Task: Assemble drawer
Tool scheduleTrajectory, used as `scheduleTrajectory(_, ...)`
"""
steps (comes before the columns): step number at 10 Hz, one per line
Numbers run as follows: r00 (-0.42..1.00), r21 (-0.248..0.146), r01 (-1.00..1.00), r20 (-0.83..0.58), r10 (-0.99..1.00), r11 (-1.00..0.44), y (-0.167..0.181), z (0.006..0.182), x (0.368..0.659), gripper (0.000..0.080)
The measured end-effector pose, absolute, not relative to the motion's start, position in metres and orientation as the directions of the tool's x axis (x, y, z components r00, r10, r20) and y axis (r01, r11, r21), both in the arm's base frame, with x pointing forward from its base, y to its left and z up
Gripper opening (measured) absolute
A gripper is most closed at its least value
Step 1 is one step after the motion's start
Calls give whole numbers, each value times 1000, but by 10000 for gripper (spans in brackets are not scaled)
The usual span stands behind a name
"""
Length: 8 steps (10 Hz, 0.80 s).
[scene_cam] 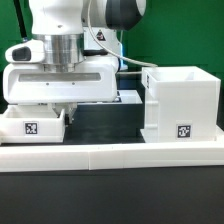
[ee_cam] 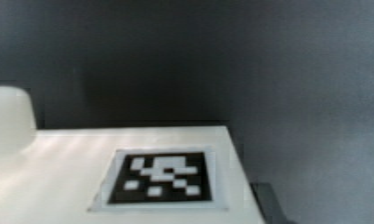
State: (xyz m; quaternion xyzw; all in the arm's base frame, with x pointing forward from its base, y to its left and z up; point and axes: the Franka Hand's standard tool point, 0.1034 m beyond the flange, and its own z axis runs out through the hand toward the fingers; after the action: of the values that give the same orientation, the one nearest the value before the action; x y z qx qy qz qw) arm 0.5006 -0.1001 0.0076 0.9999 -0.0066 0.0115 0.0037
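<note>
Gripper (scene_cam: 60,106) sat low over the small shallow white plastic tray (scene_cam: 30,127), tall boxy white housing (scene_cam: 182,95) well apart, gripper nearly shut; looked like the pickup step, next needing a wall pinch.

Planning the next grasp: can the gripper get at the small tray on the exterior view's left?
Probably yes: the gripper hangs close over the tray, with nothing visible between them, and the housing stands well aside.
</note>
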Motion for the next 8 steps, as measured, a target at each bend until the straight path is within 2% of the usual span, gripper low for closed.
scheduleTrajectory(5,1000,7,-13,23,-13,-1000,-99,8,501,41)
scheduleTrajectory(8,999,-10,15,31,15,-1000,-80,27,504,42)
